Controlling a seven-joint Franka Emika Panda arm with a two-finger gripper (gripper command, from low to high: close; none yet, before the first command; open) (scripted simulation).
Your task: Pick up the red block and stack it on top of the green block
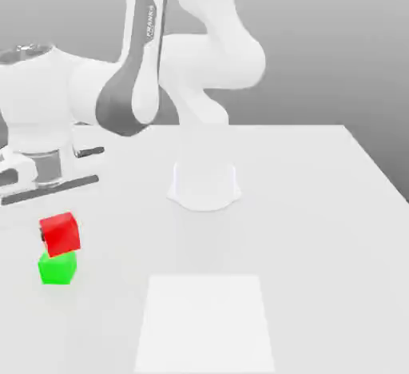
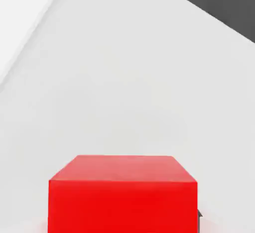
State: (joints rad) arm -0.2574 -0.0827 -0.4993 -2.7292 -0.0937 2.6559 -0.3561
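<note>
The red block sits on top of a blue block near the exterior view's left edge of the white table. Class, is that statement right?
Not quite. The block under the red block is green, not blue: the exterior view shows the green block directly beneath it. The rest holds: the pair sits near the exterior view's left edge of the white table.

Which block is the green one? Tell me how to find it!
Look at the white table, near the exterior view's left edge. Two little cubes sit there, one on top of the other. The green block is the bottom one, under the tilted red block.
</note>
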